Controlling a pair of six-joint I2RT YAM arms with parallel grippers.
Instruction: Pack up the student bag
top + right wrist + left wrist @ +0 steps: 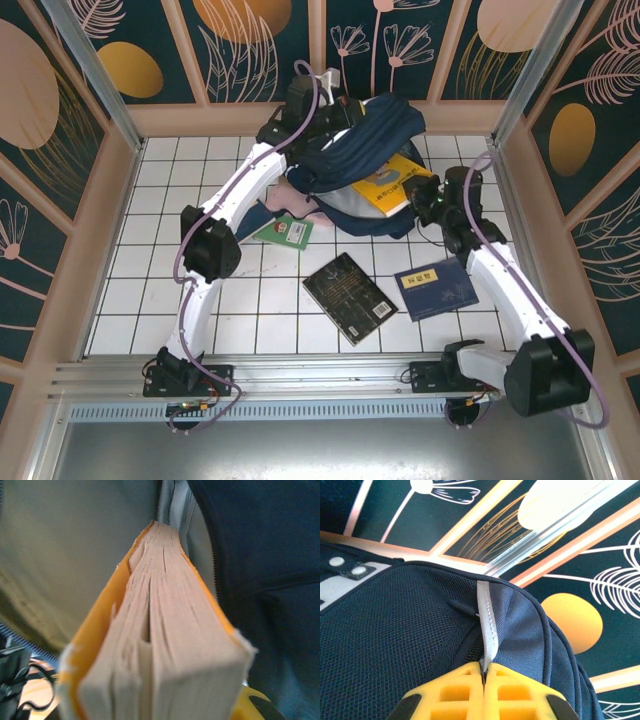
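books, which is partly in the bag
The yellow book, in the right tool, pokes into the student bag; black book, blue book and green book lie on the table.

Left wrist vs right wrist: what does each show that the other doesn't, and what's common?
Left wrist: the left gripper shut on a grey-white strip of the student bag, two snaps on a pale patch, and the patterned wall behind. Right wrist: the yellow book, page edge toward the camera, pointing into the bag's grey lining. Both: navy bag fabric.
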